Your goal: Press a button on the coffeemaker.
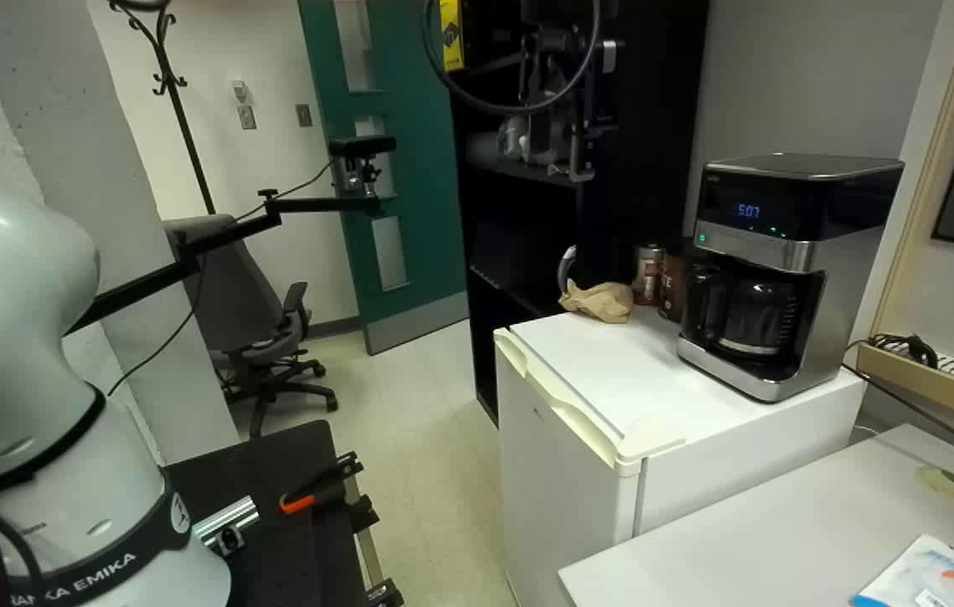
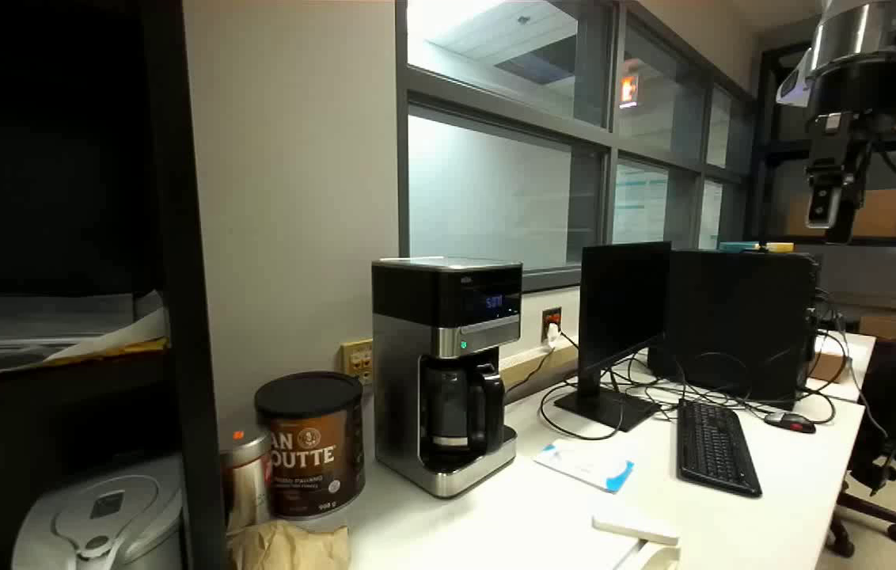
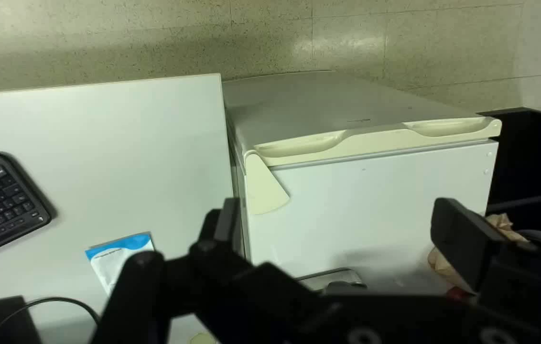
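The coffeemaker (image 1: 793,257) stands upright on a white fridge (image 1: 565,497) at the right of the frame in an exterior view, its display (image 1: 748,211) lit at 5:07 and a green light (image 1: 702,238) glowing on its silver panel (image 1: 759,245). The press looks yet to come: this appears to be the approach, and the next move likely calls for reaching across to the front panel, then a light, square push there. Just beside it, lower left in an exterior view, sits a brown coffee can (image 2: 313,459). Farther out, at the upper right of an exterior view, the gripper (image 2: 829,228) hangs well apart from the coffeemaker; the wrist view shows its fingers (image 3: 457,239) spread wide, holding nothing and touching nothing in sight. A metal-rimmed shape (image 3: 330,278) low in the wrist view, largely hidden, may be the coffeemaker's edge.
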`<action>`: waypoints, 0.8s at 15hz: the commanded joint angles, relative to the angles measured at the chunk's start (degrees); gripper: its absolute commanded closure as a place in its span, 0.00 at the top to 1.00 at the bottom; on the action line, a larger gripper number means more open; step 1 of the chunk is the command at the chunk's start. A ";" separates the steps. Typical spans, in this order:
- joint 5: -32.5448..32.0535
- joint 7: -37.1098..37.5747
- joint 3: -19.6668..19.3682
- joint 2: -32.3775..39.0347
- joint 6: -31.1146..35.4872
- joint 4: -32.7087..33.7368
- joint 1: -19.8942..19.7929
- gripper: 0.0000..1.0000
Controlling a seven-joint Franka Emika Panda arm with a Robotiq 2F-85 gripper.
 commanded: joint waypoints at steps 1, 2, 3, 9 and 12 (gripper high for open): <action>0.26 -0.24 0.71 0.06 -0.10 0.10 -0.84 1.00; 0.26 -0.24 0.71 0.06 -0.10 0.10 -0.84 1.00; 0.26 -0.24 0.71 0.06 -0.10 0.10 -0.84 1.00; -0.58 -0.37 1.07 1.20 0.92 0.58 -0.86 1.00; -2.22 -0.26 1.80 4.78 3.29 2.03 -0.74 1.00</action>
